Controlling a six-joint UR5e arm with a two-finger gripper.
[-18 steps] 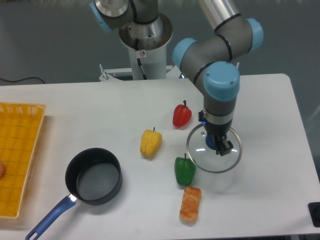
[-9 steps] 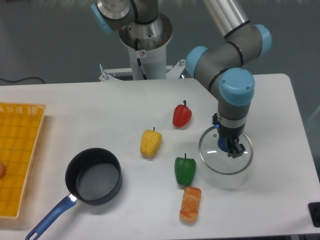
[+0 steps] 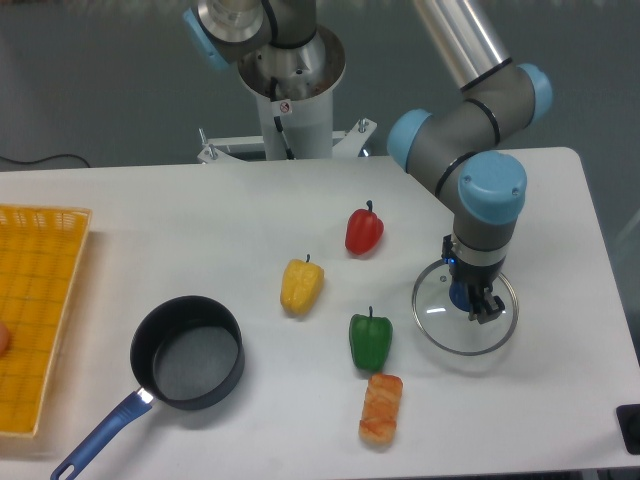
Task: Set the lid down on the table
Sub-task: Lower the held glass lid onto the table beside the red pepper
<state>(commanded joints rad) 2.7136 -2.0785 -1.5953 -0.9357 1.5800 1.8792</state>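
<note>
The round glass lid with a thin silver rim is held low at the right part of the white table, its shadow just beneath it. My gripper comes straight down from above and is shut on the lid's blue centre knob, which shows between the fingers. The lid sits right of the green pepper. I cannot tell whether its rim touches the tabletop.
A red pepper, a yellow pepper and an orange bread-like piece lie mid-table. A dark saucepan with a blue handle stands front left. A yellow mesh basket is at the left edge. The robot base stands at the back.
My gripper has carried the lid to the right and slightly toward the front, away from the peppers. Nothing else has moved.
</note>
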